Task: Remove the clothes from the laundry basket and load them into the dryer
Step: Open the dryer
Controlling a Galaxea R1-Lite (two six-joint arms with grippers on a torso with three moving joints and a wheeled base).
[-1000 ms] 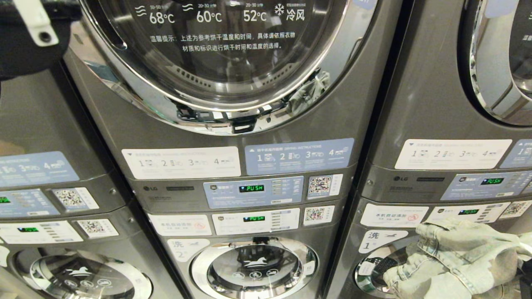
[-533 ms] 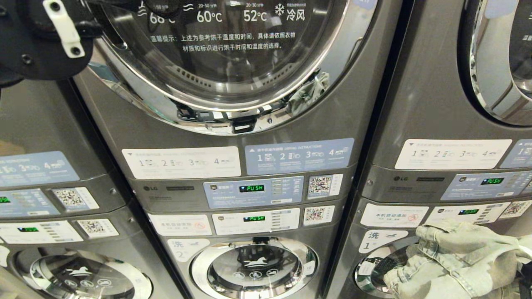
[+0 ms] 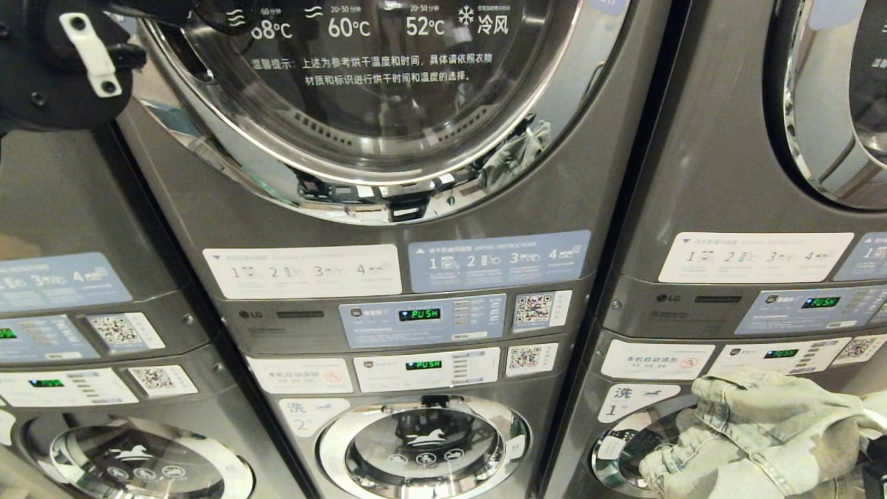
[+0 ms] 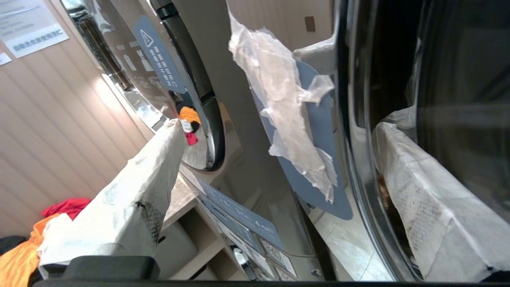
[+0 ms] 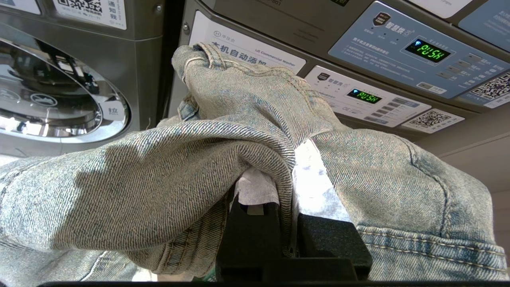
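Grey stacked laundry machines fill the head view, with a third stack cut off at the left edge and another at the right. At the far upper left, the left arm's dark wrist housing (image 3: 59,66) is seen, partly cropped; its claw is not shown in the head view. In the left wrist view the left claw (image 4: 275,167) is spread wide and nothing is gripped: one cloth-wrapped finger (image 4: 131,199) is seen on one side, the other (image 4: 434,211) against the dark glass on the other side. Between the fingers a scrap of torn whitish material is stuck to a blue label. Beyond the claw, an orange and red garment (image 4: 24,243) is half cut off by the frame.

Centre, the dryer (image 3: 388,90) is shown with its round door closed, cropped at the top; a small bit of cloth (image 3: 516,156) is seen at the chrome rim, too distorted to tell whether real or reflected.

At the lower right, pale denim clothes (image 3: 769,436) are pinched in the closed right claw (image 5: 285,207), whose fingers are almost wholly buried under the fabric. The denim hangs just in front of the right stack's control panel (image 5: 370,103). The laundry basket cannot be made out.
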